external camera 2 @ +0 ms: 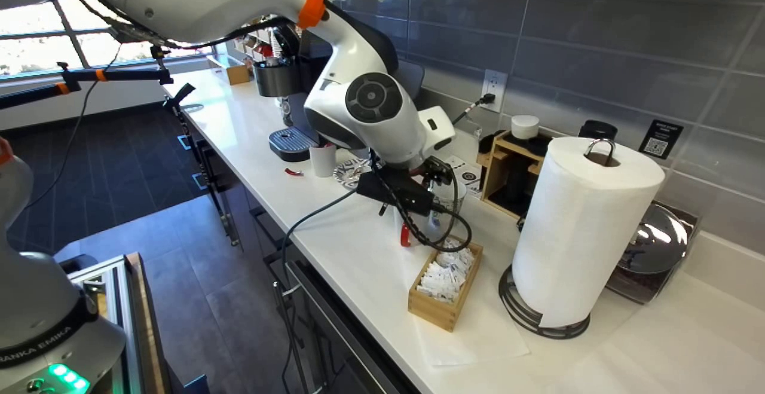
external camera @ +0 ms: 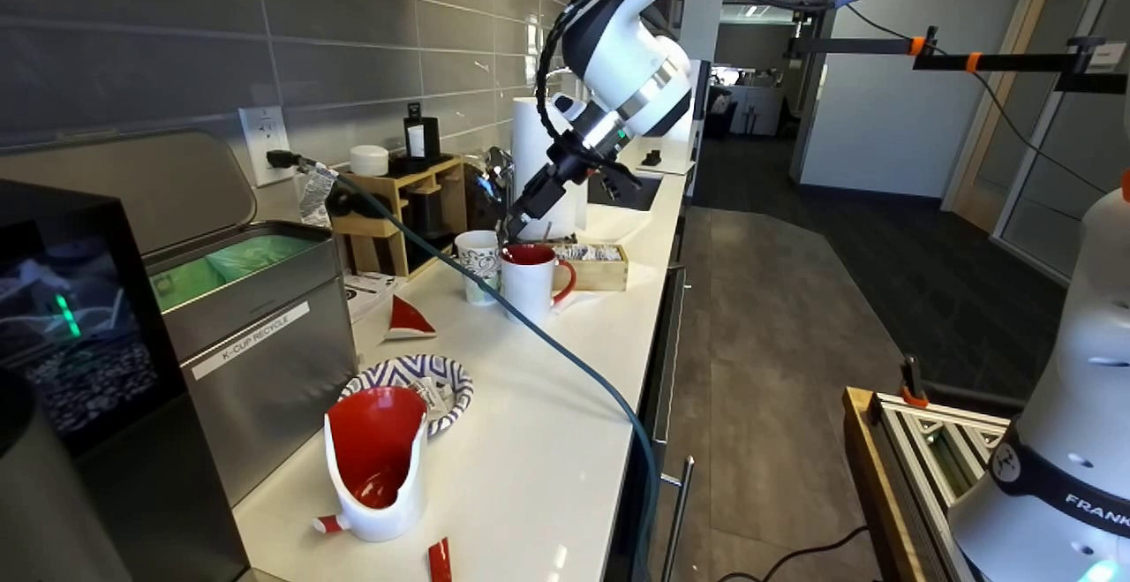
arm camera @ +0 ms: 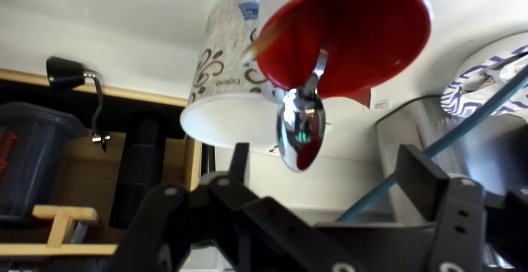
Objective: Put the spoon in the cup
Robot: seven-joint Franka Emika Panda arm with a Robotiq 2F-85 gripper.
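While jaws stand wide, white counter (external camera: 530, 441) lines grey tiled wall (external camera: 344, 3); grey floor (external camera: 768, 343) below.

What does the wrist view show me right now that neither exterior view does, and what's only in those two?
Wrist view only: the spoon, its handle running into the red-lined mug; I can't make the spoon out in either exterior view. Exterior views only: the robot's base and the paper towel roll. All share: that mug, the patterned paper cup and the gripper.
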